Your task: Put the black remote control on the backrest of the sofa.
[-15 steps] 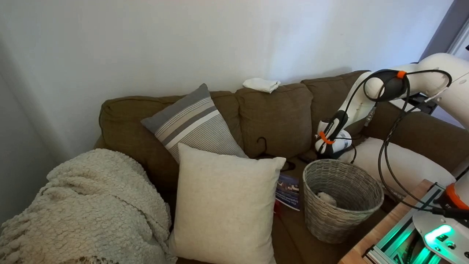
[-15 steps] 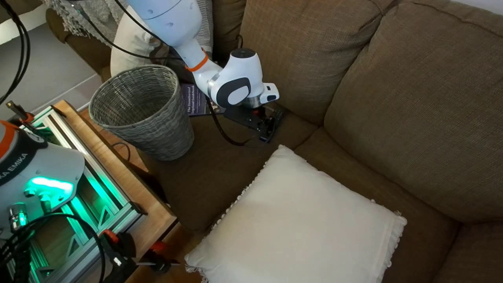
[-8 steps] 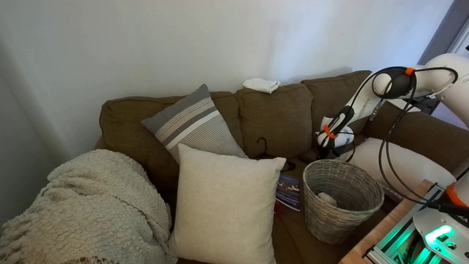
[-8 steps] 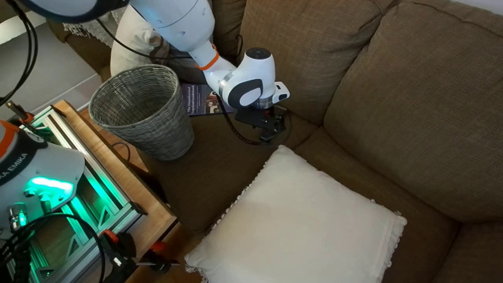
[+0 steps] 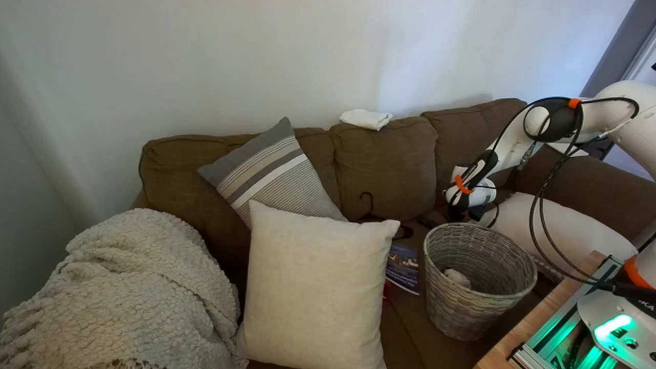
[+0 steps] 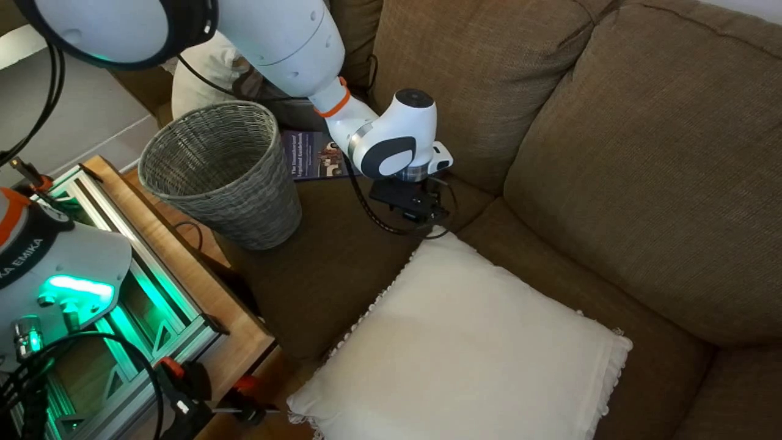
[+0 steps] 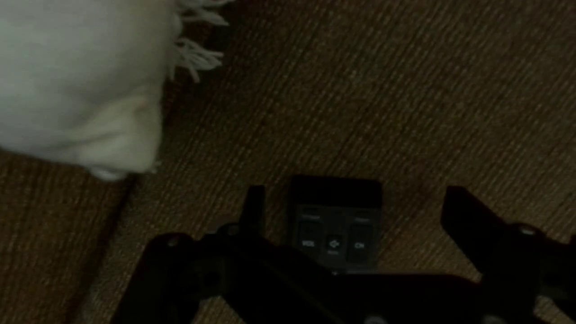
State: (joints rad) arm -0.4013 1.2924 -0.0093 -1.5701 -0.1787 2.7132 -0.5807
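Observation:
The black remote control (image 7: 335, 229) lies on the brown seat in the wrist view, its lower part hidden by the gripper body. My gripper (image 7: 353, 198) is open above it, one finger on each side, with the wider gap on the right. The fingers look apart from the remote. In an exterior view the gripper (image 6: 427, 211) is low over the seat, near a corner of the white pillow; the remote is hidden there. The sofa's backrest (image 5: 384, 166) rises behind the gripper, and its brown cushions also show in an exterior view (image 6: 641, 153).
A wicker basket (image 5: 479, 292) stands close to the gripper. A white fringed pillow (image 6: 470, 342) lies on the seat. A magazine (image 6: 314, 156), a black hanger (image 5: 368, 205), a cream pillow (image 5: 318, 287) and a striped pillow (image 5: 279, 174) are nearby. A white cloth (image 5: 365, 119) lies atop the backrest.
The arm and gripper have moved along the seat, away from the magazine and toward the white fringed pillow's corner, then slightly lower. The other things have not moved.

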